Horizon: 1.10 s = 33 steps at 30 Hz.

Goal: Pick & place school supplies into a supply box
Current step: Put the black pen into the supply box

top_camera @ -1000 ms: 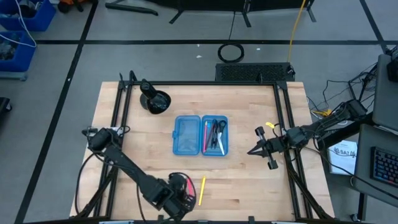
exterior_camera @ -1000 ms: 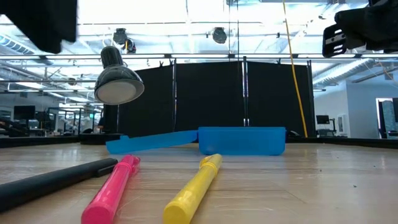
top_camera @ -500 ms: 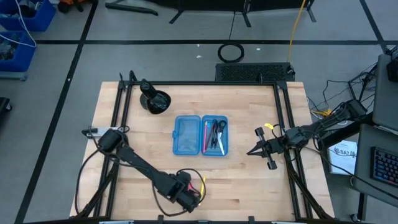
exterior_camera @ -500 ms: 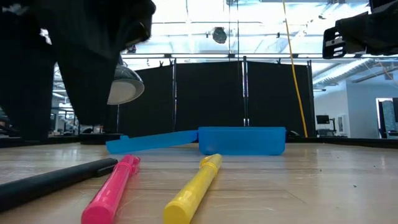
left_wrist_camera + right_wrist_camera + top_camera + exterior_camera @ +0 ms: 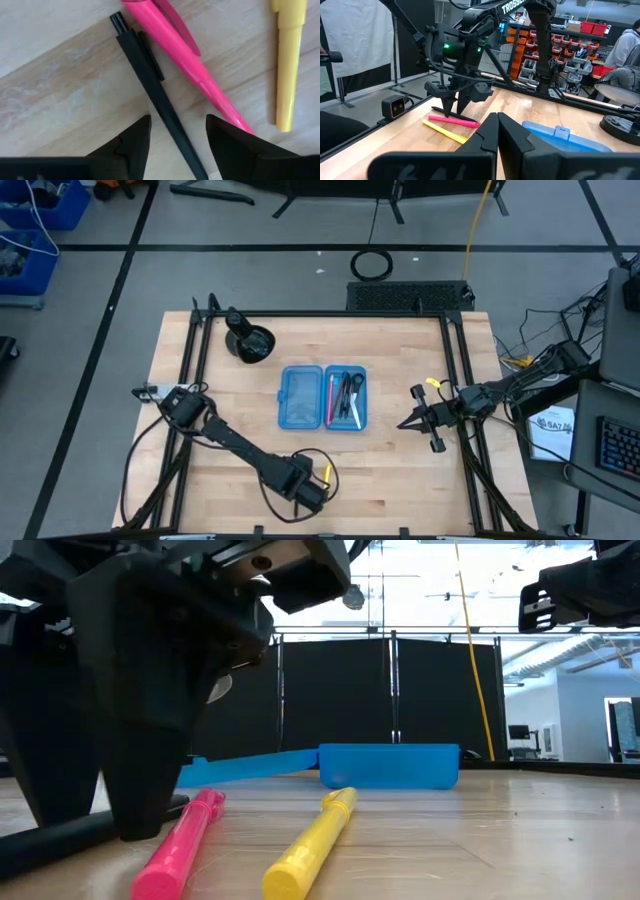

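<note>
Black pen [image 5: 155, 95] between the open left tool's [image 5: 177, 135] fingers, pink pen [image 5: 185, 60] just beside

Both arms are matte black all over, built from chunky tube links with boxier joint housings. The left arm's black two-finger pincer [image 5: 175, 137] has flat, tapered, wedge-shaped fingers with a dull plastic look. Its wrist block [image 5: 451, 50] carries a small green light, and thin black cables loop loosely off the arm. White "TROSSEN" lettering [image 5: 515, 6] runs along one link, though the letters are only partly readable. The right arm's black two-finger pincer [image 5: 408, 423] comes to a sharp point, its fingers long angular blades. There's a yellow tag or marker [image 5: 434, 381] near its wrist, and more black cabling trails back along the arm.
</note>
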Motion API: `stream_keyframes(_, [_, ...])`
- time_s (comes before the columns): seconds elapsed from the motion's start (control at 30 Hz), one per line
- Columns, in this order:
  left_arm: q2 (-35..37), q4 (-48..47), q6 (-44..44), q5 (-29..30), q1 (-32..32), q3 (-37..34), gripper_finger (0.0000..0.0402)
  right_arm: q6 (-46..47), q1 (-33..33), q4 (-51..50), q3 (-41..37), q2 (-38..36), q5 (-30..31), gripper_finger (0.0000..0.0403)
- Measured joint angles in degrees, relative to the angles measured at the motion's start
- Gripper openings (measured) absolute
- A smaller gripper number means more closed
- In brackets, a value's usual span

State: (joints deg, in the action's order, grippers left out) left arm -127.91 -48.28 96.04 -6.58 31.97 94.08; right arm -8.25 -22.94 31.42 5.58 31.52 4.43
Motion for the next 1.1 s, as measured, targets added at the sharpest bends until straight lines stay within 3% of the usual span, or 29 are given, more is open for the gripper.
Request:
stream_keyframes(0.17, [-1.0, -1.4, 0.5, 0.2, 0.3, 0.1, 0.0150, -0.1, 0.0, 0.0, 0.0, 0.0, 0.0, 0.0000])
stream_keyframes(0.47, [-1.1, -2.2, 0.7, 3.1, 0.7, -0.1, 0.0024, 0.0, 0.0, 0.7, 0.0, 0.0, 0.0, 0.0000])
stream_keyframes(0.8, [-0.5, -5.3, 1.2, 5.3, 0.8, 0.7, 0.0032, -0.3, 0.0, 0.5, 0.0, 0.0, 0.0, 0.0000])
stream_keyframes(1.1, [2.8, -10.5, 2.1, 12.3, 1.2, 0.8, 0.0025, -1.0, 0.0, 0.4, 0.0, 0.0, 0.0, 0.0000])
